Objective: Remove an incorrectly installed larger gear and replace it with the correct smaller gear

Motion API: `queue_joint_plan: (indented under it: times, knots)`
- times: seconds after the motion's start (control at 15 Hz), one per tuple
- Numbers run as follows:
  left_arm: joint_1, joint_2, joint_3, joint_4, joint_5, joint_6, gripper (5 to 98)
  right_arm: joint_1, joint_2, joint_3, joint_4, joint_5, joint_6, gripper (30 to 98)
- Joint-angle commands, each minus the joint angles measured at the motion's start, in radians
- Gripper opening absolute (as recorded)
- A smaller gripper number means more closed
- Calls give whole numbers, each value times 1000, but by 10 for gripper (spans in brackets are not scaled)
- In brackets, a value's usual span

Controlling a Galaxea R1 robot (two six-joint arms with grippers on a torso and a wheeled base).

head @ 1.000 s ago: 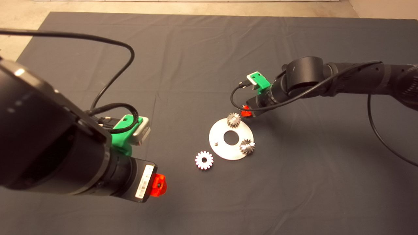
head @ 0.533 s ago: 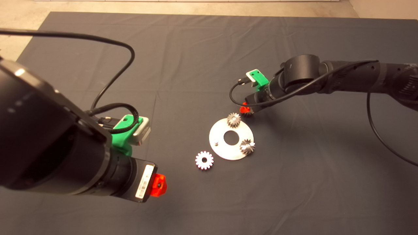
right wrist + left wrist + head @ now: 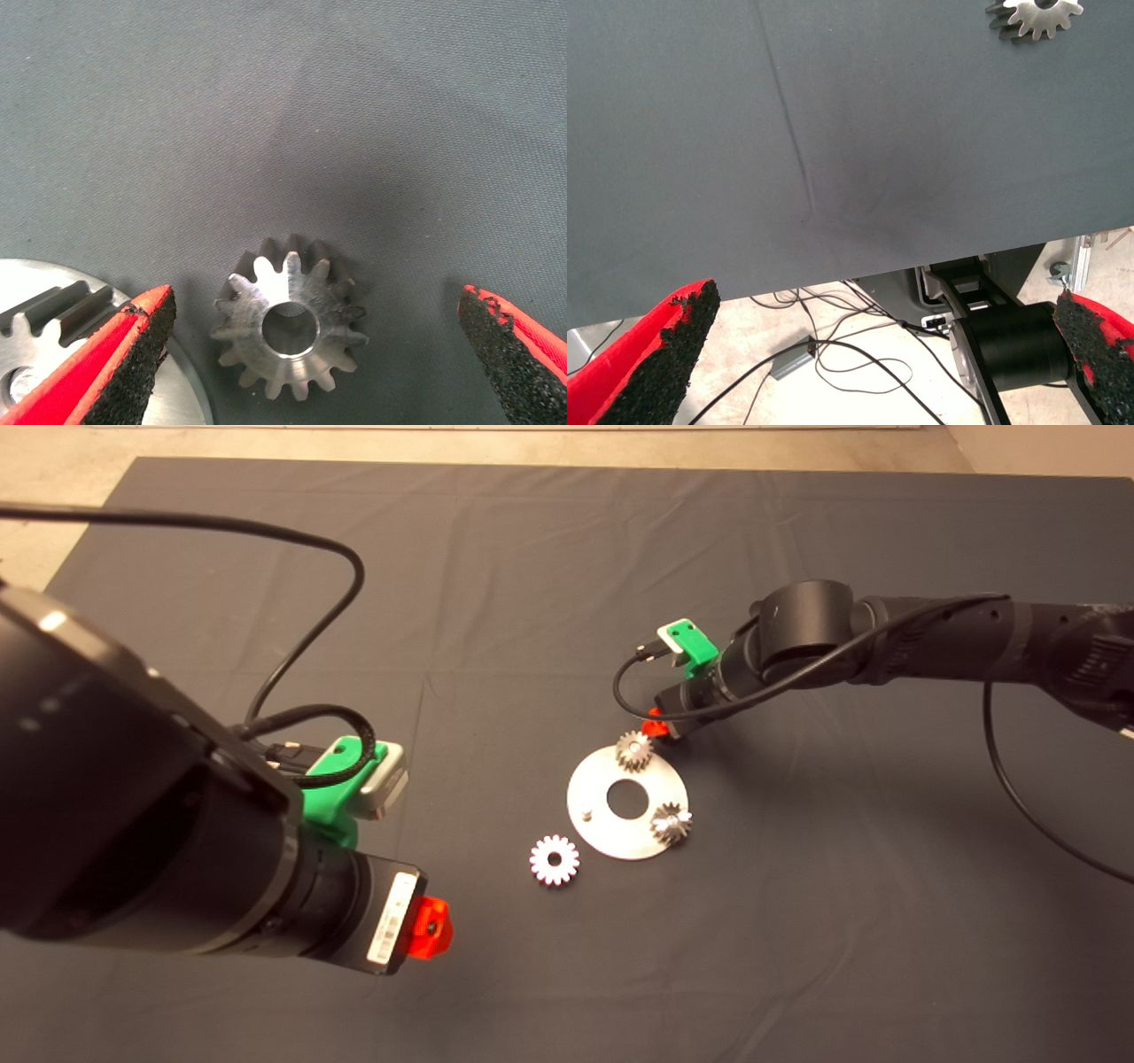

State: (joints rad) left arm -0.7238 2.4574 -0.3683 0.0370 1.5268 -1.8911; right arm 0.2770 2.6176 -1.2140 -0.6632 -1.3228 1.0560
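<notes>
The smaller gear [image 3: 288, 329], dull grey with an open centre hole, lies flat on the mat just off the round silver plate [image 3: 602, 779]. My right gripper [image 3: 314, 305] is open and straddles it, one pad on each side, neither touching. In the head view the right gripper [image 3: 656, 728] hovers at the plate's far edge and hides that gear. The larger gear [image 3: 555, 859], bright white, lies on the mat beside the plate's near-left rim and also shows in the left wrist view [image 3: 1036, 12]. My left gripper [image 3: 431, 927] hangs open at the lower left, away from it.
Two small gears with pale pins sit on the plate, one at the far edge [image 3: 634, 750] and one at the right [image 3: 671, 823]. A bare pin [image 3: 586, 810] stands at the plate's left. Floor cables [image 3: 833, 354] show past the mat's edge.
My right arm has moved left and nearer, bringing its gripper close to the plate's far gear. The left arm, the plate and the white gear have not moved.
</notes>
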Motion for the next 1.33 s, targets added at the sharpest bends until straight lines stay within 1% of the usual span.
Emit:
queue_joint_plan:
  times: [0.0, 0.07, 0.2, 0.33, 0.47, 0.6, 0.73, 0.87, 0.93, 1.0, 1.13, 1.27]
  knots:
    - [-16, 2, 14, -16, 131, -3, 978, 16, 10, -19, -30, 5, 1, 848]
    - [-16, 2, 14, -16, 131, -4, 978, 16, 10, -19, -30, 5, -2, 848]
    - [-16, 2, 14, -16, 131, -3, 978, 16, 10, -19, -30, 4, -4, 810]
    - [-16, 2, 14, -16, 131, -3, 978, 16, 6, -17, -30, 1, -5, 805]
    - [-16, 2, 14, -16, 131, -5, 978, 16, 6, -11, -29, 2, -4, 749]
    - [-16, 2, 14, -16, 131, -5, 978, 16, 6, 3, -29, -1, -5, 746]
    - [-16, 2, 14, -16, 131, -5, 978, 16, 3, 12, -29, -4, -4, 707]
    - [-16, 2, 14, -16, 131, -5, 978, 16, 2, 13, -29, -4, -5, 706]
    - [-16, 2, 14, -16, 131, -5, 978, 16, 3, 13, -27, -5, -5, 672]
    - [-16, 2, 14, -16, 131, -5, 978, 16, 3, 13, -27, -6, -4, 659]
    - [-16, 2, 14, -16, 131, -5, 978, 16, 6, 13, -27, -6, -5, 659]
    - [-16, 2, 14, -16, 131, -5, 978, 16, 6, 13, -27, -6, -5, 613]
